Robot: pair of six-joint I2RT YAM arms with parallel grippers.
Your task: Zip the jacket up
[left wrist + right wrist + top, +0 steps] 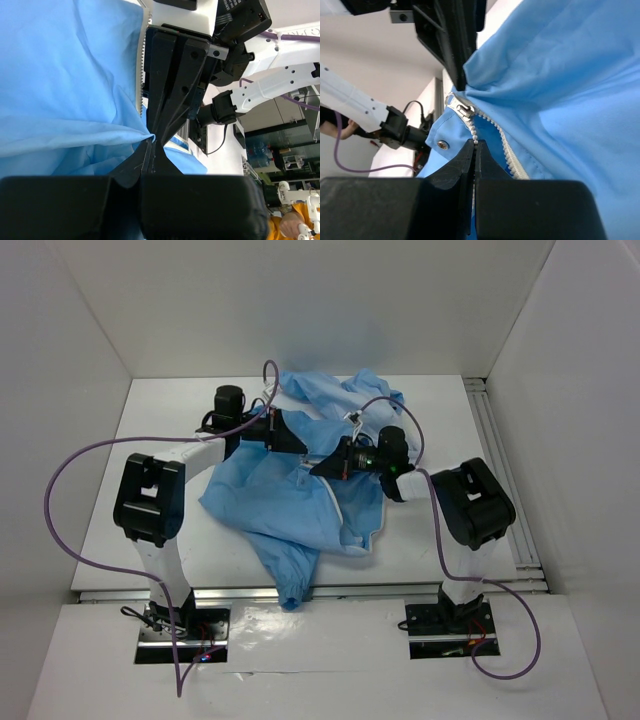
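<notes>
The sky-blue jacket (280, 500) lies crumpled on the white table (160, 430), one sleeve hanging over the near edge. Its white zipper edging (336, 512) runs along the front. My left gripper (303, 445) is shut on a fold of jacket fabric, seen in the left wrist view (150, 143). My right gripper (320, 468) sits tip to tip with it. In the right wrist view it (475, 143) is shut on the row of white zipper teeth, just below the metal slider (461, 106). The zipper is open beneath the slider.
An aluminium rail (500, 480) runs along the table's right side. Purple cables (70, 470) loop off both arms. White walls enclose the table at the left, back and right. A metal snap (442, 144) sits on the jacket hem.
</notes>
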